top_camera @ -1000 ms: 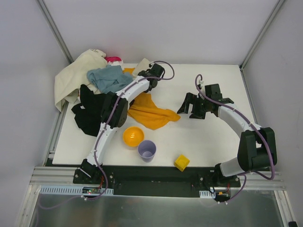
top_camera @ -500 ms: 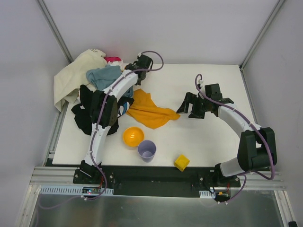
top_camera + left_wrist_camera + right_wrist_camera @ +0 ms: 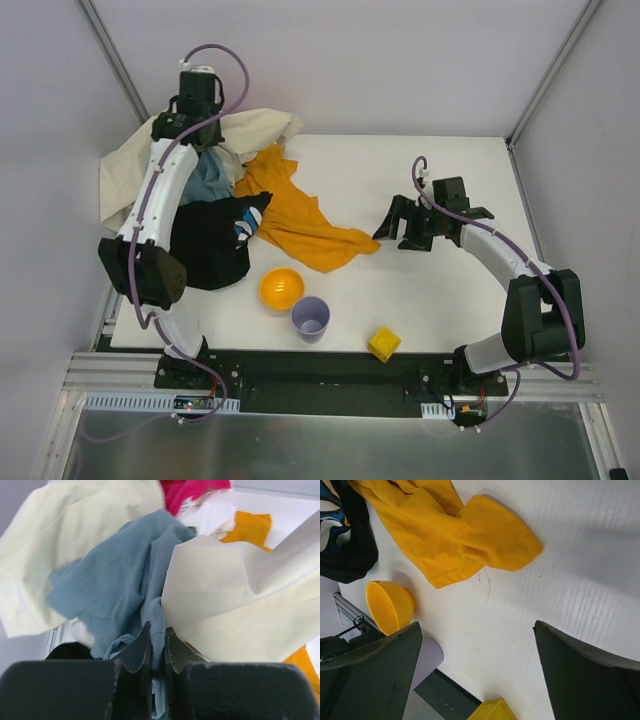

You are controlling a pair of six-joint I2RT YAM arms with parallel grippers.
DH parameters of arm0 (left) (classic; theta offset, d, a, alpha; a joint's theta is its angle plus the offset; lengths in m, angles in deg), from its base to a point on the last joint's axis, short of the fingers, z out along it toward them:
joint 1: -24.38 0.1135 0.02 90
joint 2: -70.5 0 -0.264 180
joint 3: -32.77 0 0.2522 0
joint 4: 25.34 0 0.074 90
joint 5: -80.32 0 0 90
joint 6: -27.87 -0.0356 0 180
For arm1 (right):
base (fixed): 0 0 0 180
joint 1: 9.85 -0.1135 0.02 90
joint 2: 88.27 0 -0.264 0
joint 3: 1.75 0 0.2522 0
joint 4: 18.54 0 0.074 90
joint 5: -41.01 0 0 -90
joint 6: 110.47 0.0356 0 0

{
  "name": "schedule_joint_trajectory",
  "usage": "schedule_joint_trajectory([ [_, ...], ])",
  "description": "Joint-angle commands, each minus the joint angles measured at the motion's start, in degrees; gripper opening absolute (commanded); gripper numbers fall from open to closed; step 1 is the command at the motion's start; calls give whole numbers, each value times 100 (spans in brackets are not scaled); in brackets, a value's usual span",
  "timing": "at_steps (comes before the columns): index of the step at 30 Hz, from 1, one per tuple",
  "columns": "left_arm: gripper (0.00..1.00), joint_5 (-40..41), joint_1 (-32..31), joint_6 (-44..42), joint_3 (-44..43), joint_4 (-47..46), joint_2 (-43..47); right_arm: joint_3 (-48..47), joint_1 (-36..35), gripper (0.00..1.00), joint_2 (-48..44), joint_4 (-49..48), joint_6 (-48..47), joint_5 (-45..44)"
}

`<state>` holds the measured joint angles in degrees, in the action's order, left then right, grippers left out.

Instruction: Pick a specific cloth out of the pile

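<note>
The orange-yellow cloth [image 3: 296,216] lies spread on the white table just right of the pile [image 3: 205,240], with one end by my right gripper; the right wrist view shows it as the cloth [image 3: 450,535]. The pile holds cream, blue-grey and black garments. My left gripper [image 3: 203,138] is raised over the pile's far side. In the left wrist view this gripper [image 3: 157,627] is shut on a fold of the blue-grey cloth [image 3: 115,580], with a cream cloth [image 3: 225,595] pressed beside it. My right gripper [image 3: 401,226] stands open over bare table, nothing between its fingers [image 3: 385,670].
An orange bowl [image 3: 281,288], a lilac cup [image 3: 310,318] and a yellow block [image 3: 383,343] sit near the table's front edge. A pink garment [image 3: 185,490] shows behind the pile. The cage post [image 3: 115,60] stands close to the left arm.
My left arm swung from the back middle of the table to the far left and rose. Its gripper shut on the blue-grey cloth. More of the orange-yellow cloth now lies bare. The right arm stayed still.
</note>
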<state>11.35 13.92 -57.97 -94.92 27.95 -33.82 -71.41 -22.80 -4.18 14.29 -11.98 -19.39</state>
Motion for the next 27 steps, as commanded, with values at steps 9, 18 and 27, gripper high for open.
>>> schedule_joint_trajectory([
  [9,0,-529,2011,796,2707,-7,1633,-281,-146,96,-139,-9,30,-16],
  [18,0,-2331,3418,1324,3922,-252,1528,-825,-726,96,116,176,56,-323],
  [27,0,-2736,3436,1500,4142,-358,1563,-1265,-1297,96,485,159,179,-675],
])
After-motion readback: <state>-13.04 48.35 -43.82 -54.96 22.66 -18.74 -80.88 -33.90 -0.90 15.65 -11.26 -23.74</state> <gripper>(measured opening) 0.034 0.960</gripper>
